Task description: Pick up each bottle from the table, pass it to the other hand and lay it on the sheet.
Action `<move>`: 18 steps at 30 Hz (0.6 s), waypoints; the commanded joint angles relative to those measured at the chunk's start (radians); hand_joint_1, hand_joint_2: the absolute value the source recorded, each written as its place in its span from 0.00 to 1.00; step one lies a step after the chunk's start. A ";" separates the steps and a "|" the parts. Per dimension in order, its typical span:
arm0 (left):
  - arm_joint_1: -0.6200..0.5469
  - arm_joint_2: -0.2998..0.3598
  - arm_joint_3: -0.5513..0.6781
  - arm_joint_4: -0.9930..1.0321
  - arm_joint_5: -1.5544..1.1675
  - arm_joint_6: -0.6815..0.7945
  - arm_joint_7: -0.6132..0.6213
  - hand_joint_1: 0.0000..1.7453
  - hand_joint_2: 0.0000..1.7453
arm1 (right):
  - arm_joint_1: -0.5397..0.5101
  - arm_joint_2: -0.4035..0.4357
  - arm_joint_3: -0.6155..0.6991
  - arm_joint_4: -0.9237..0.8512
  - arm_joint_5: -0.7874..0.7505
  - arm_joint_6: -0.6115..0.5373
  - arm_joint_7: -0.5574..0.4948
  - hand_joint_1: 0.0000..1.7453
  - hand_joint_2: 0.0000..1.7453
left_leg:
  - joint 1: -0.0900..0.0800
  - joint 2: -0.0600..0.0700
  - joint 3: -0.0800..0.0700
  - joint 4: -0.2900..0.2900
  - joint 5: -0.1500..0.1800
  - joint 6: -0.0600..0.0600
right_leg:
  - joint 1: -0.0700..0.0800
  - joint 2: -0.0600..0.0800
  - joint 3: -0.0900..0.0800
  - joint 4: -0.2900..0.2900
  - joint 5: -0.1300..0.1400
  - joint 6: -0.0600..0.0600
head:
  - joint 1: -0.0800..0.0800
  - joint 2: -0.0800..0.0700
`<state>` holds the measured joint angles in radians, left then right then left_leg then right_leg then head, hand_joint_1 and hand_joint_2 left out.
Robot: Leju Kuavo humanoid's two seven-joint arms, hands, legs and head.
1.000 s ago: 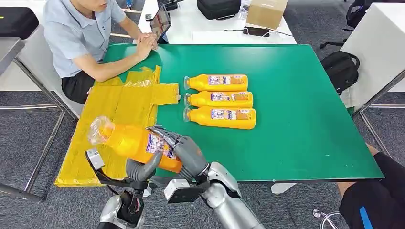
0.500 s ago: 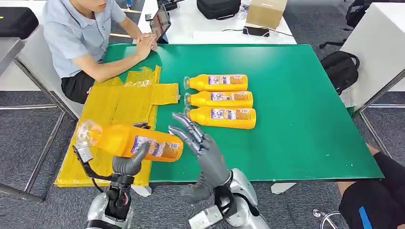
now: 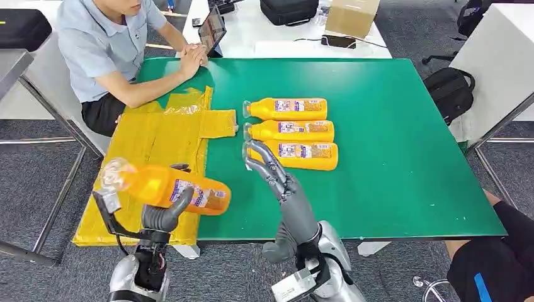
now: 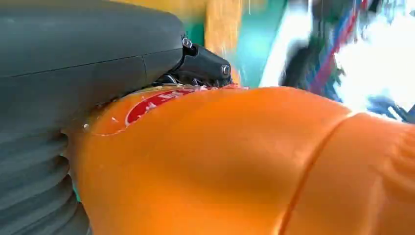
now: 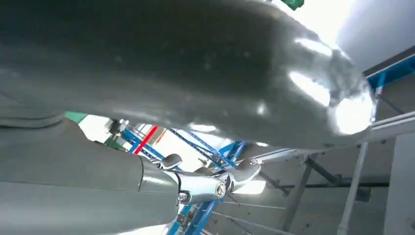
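My left hand [image 3: 165, 217] grips an orange, labelled bottle [image 3: 165, 187] on its side above the sheet's [image 3: 160, 141] near edge; my right hand [image 3: 272, 172] hangs released, fingers spread.

A green table [image 3: 390, 157] is standing on grey carpet [image 3: 38, 170]. A yellow sheet [image 3: 157, 145] is lying over its left part, hanging off the near edge. Three orange bottles [image 3: 289, 131] are lying side by side near the middle, caps pointing toward the sheet. A person's forearms [image 3: 157, 82] are resting on the far left corner.
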<state>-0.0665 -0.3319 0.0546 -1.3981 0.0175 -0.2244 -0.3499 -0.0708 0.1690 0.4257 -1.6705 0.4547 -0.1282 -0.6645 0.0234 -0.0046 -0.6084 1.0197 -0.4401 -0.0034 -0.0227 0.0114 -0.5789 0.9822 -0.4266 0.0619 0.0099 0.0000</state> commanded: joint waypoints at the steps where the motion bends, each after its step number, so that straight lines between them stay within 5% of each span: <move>1: -0.113 -0.017 0.046 -0.211 -0.571 0.263 -0.025 1.00 1.00 | 0.016 -0.013 -0.047 -0.106 0.010 0.025 -0.034 0.00 0.00 | 0.001 -0.003 -0.002 0.003 -0.001 0.002 | 0.002 -0.005 0.000 0.003 -0.002 -0.003 | 0.000 0.000; 6: -0.148 0.004 0.056 -0.260 -0.896 0.371 -0.050 1.00 1.00 | 0.020 -0.049 -0.026 -0.252 0.016 -0.096 -0.034 0.00 0.00 | 0.000 -0.002 0.000 0.002 -0.001 0.002 | 0.001 -0.003 0.002 0.002 -0.002 -0.003 | 0.000 0.000; 18: -0.233 0.076 -0.027 0.065 -1.351 0.488 0.092 1.00 1.00 | 0.005 0.005 -0.124 -0.204 -0.046 -0.022 -0.034 0.00 0.00 | -0.001 -0.004 0.003 -0.002 0.001 0.001 | 0.000 -0.004 0.004 -0.001 0.000 -0.002 | 0.000 0.000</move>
<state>-0.2037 -0.3235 0.0835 -1.5972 -1.1893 0.2175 -0.3135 -0.0403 0.1629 0.3708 -1.9230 0.4269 -0.1705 -0.6645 0.0233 -0.0054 -0.6085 1.0197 -0.4398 -0.0031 -0.0229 0.0111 -0.5783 0.9821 -0.4266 0.0619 0.0103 0.0000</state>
